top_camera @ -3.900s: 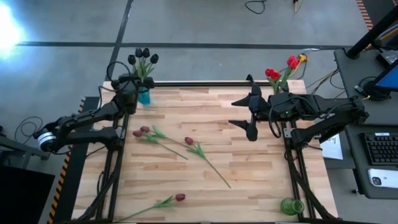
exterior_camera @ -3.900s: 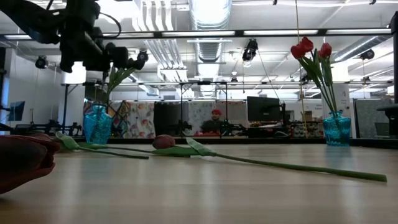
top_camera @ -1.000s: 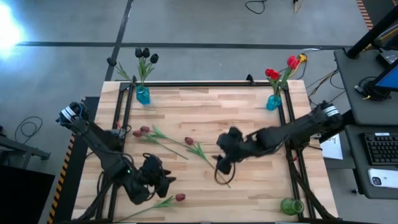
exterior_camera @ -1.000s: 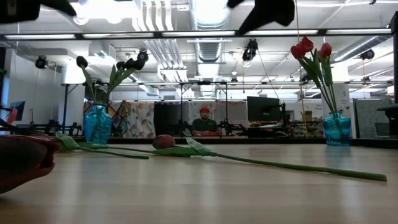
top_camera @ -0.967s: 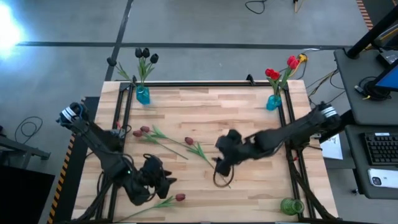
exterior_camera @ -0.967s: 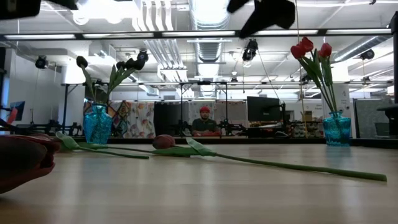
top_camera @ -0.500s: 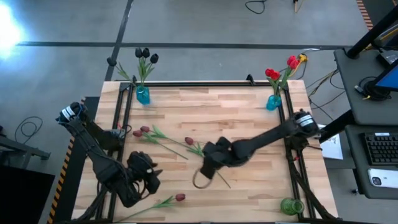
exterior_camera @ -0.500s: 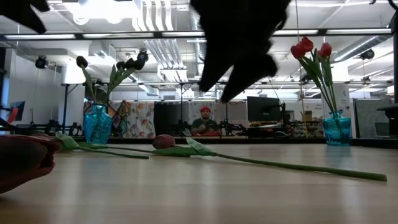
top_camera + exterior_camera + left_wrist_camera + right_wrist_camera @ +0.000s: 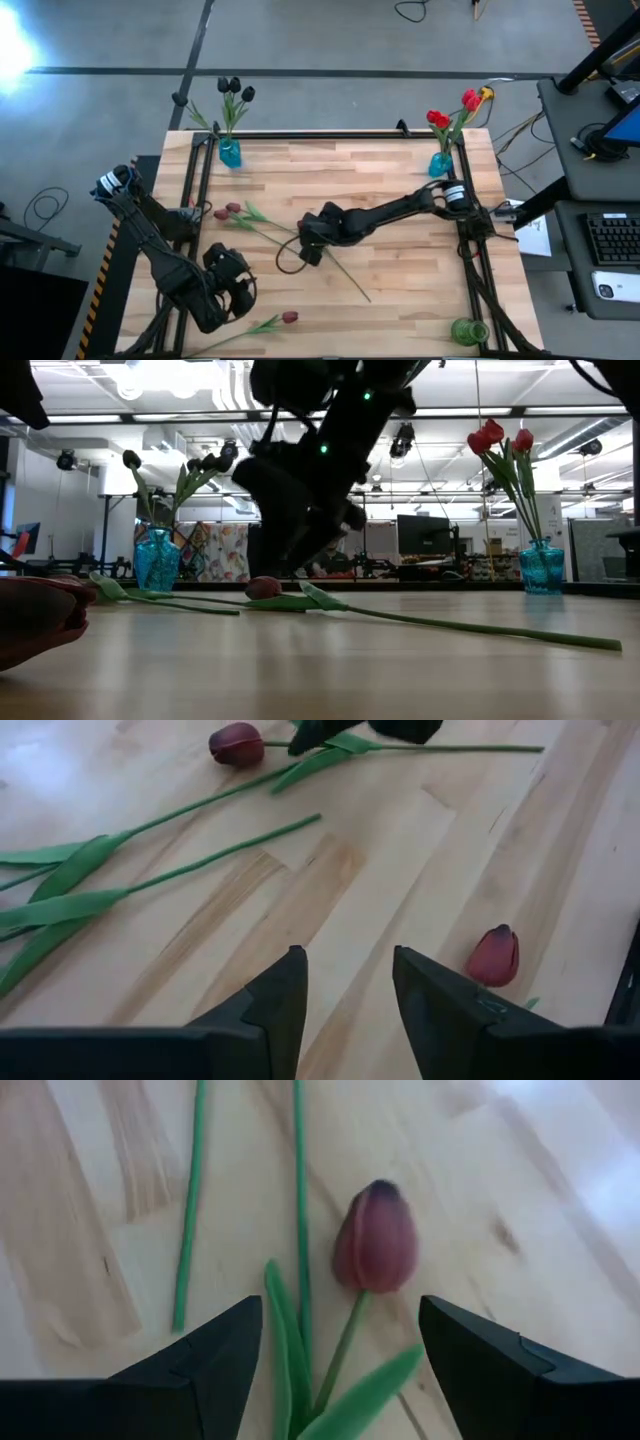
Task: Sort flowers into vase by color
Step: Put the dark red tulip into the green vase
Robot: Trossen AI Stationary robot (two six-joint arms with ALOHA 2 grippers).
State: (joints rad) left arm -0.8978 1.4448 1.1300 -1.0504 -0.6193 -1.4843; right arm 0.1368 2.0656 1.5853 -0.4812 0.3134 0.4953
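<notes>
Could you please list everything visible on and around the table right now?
Loose tulips: four, dark red, lying on the table: two at the left, one mid-table, one near the front edge.
Black tulips: four, in the far-left vase.
Red tulips: about three, in the far-right vase.
Blue vases: two, far-left corner and far-right corner.
Green vase: one, near-right corner.
Table: one, light wood.
Keyboard: one, black, on a desk at right.
Person: one, far behind the table; mostly hidden.
Left end effector: open, near the front-left, holding nothing.
Right end effector: open, astride the mid-table tulip's stem.
</notes>
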